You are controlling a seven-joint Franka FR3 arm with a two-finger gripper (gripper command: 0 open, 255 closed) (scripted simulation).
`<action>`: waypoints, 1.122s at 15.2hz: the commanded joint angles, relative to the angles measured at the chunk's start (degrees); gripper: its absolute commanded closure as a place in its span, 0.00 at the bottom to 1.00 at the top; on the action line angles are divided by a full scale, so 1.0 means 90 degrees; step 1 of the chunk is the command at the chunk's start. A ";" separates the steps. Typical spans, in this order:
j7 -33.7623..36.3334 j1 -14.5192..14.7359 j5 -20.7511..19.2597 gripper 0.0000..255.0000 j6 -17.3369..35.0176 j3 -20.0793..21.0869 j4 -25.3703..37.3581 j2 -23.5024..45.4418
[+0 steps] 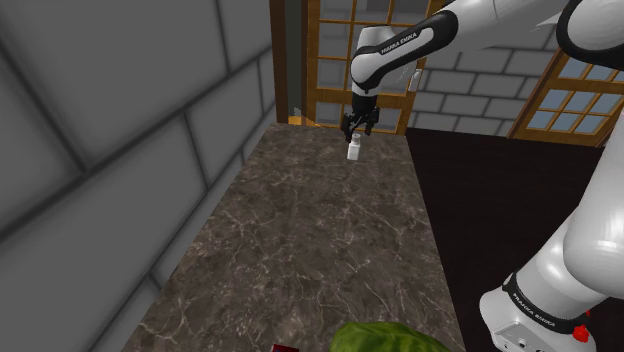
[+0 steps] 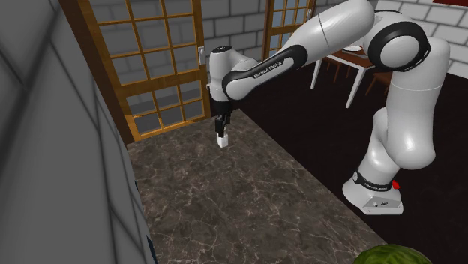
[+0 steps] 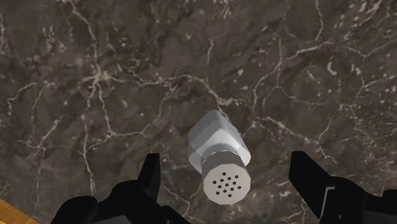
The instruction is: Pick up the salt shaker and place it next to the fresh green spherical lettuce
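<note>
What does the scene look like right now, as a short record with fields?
gripper: open, just above the shaker
shaker: white, upright, between the fingers, untouched by them
lettuce: green, at the shoulder view's bottom edge, far from the shaker
counter: dark veined stone
task state: shaker not yet grasped

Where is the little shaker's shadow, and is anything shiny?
Shoulder view: the salt shaker throws no plain shadow on the marbled counter. Wrist view: the counter around it is evenly lit. Second exterior view: the white arm shades from bright to grey, without sharp glare.
</note>
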 commanded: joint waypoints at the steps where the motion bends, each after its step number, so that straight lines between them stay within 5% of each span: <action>1: 0.0001 0.0000 0.0000 0.00 0.0005 0.0000 -0.0001 0.0003; 3: 0.0000 0.0000 0.0000 0.00 0.0004 0.0000 -0.0001 0.0002; 4: 0.0000 0.0000 0.0000 1.00 0.0004 0.0000 -0.0001 0.0002; 17: 0.0015 0.0005 -0.0021 1.00 -0.0300 -0.0005 0.0161 -0.0141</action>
